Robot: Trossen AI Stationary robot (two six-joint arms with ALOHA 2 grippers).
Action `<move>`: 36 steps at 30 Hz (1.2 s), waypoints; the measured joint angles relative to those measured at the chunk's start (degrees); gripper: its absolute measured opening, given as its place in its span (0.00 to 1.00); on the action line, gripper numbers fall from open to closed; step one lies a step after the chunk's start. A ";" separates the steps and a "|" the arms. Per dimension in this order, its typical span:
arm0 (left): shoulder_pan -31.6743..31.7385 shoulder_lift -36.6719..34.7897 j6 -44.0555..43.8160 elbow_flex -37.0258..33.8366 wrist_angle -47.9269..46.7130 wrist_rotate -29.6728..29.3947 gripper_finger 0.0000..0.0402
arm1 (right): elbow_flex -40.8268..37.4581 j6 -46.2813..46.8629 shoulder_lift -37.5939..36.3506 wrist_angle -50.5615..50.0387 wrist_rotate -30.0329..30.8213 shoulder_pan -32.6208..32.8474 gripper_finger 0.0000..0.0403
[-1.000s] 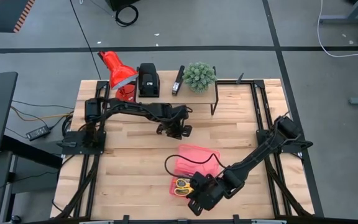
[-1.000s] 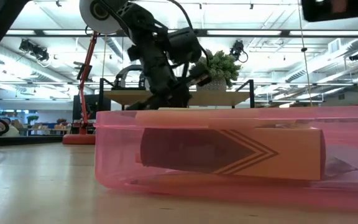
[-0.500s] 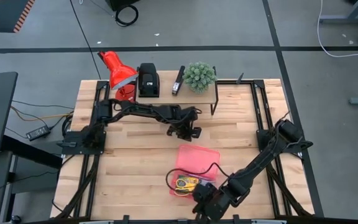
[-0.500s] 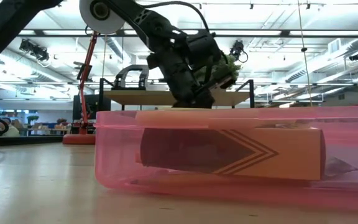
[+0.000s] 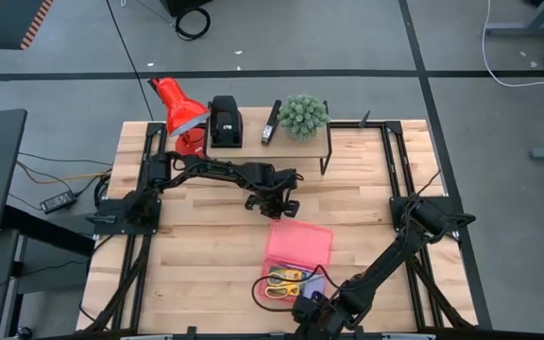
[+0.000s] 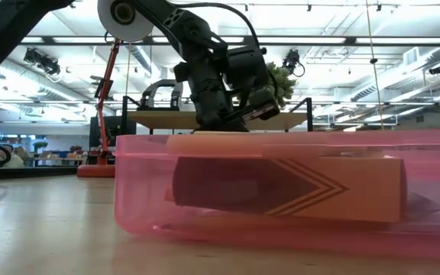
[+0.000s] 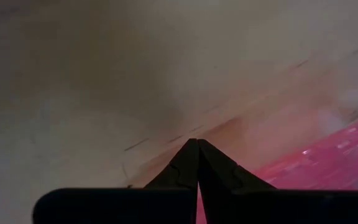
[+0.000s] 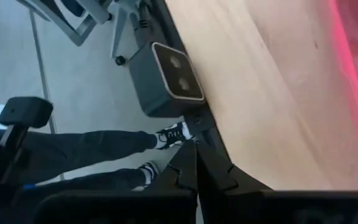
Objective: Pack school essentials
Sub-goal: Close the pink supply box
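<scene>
The right gripper (image 5: 312,316) is partly cut off by the high view's bottom edge. In the low view the pink box (image 6: 281,191) runs off the right edge. The left wrist view is blurred. Items beside the scissors (image 5: 286,280) are too small to tell.

- Left arm (image 5: 211,170): stretched from the left-middle of the high view toward the centre, elbow bent, wrist angled down.
- Left gripper (image 5: 281,206): just below centre of the high view, fingers (image 7: 191,163) pressed together, holding nothing.
- Right arm (image 5: 399,250): reaching from the right-middle down to the bottom centre of the high view.
- Right gripper (image 5: 308,312): at the bottom edge, fingers (image 8: 194,163) closed, empty.
</scene>
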 joint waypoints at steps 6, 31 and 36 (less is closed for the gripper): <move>-1.14 0.00 -0.16 0.00 0.07 0.08 0.02 | 0.00 1.79 0.91 -1.56 0.22 -0.43 0.01; -1.82 -0.02 1.75 0.00 1.17 5.42 0.04 | 0.13 7.13 1.21 -14.26 0.83 -3.49 0.01; -1.56 -0.04 3.04 0.00 1.25 6.75 0.02 | 0.13 7.09 1.23 -14.28 0.49 -3.65 0.01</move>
